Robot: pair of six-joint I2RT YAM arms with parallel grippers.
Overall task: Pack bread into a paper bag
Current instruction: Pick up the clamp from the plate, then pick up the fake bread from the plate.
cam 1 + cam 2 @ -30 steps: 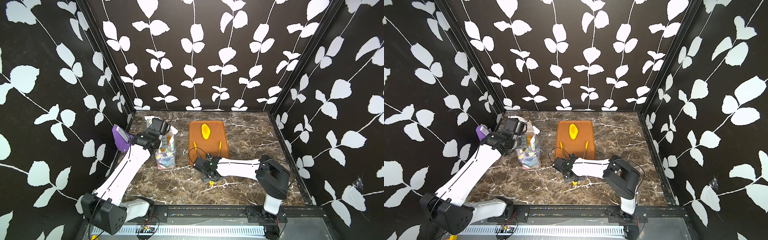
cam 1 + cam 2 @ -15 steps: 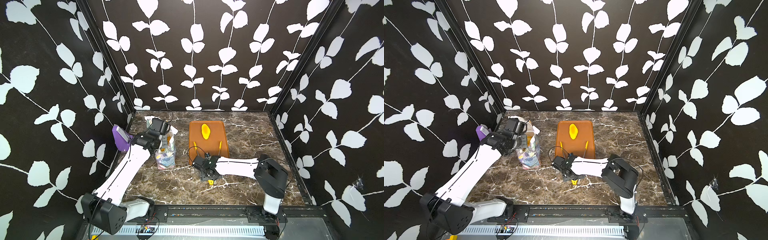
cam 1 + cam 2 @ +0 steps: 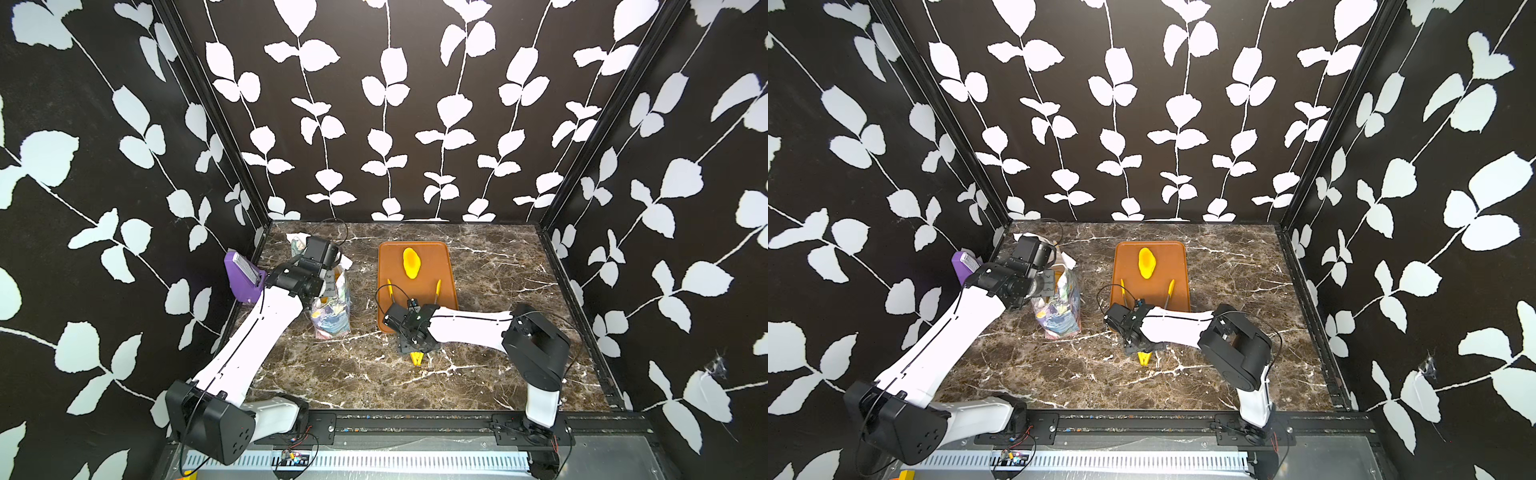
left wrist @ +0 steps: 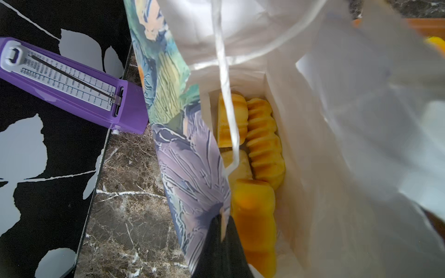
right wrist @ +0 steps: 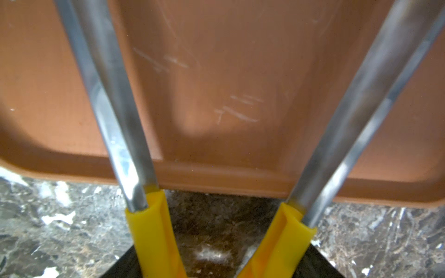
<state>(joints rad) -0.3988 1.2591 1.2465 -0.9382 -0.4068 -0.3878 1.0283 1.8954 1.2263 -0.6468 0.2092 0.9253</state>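
Note:
The paper bag (image 3: 332,309) (image 3: 1059,309) stands open at the left of the marble table. My left gripper (image 4: 222,217) is shut on the bag's flowered near wall (image 4: 187,156) at its rim. Inside lie several golden pieces of bread (image 4: 262,137). One oval bun (image 3: 411,262) (image 3: 1146,262) lies on the brown tray (image 3: 441,254) (image 5: 216,72). My right gripper (image 3: 411,332) (image 5: 216,269) is shut on the yellow handles of the metal tongs (image 5: 149,228). The tong arms spread over the tray's near edge, with nothing between them.
A purple box (image 3: 243,272) (image 4: 72,86) leans at the left wall beside the bag. The bag's white cord handle (image 4: 226,96) hangs across its mouth. Black leaf-patterned walls enclose the table on three sides.
The right gripper with the tongs has shifted slightly forward near the tray's front edge. The left arm and the bag have not moved.

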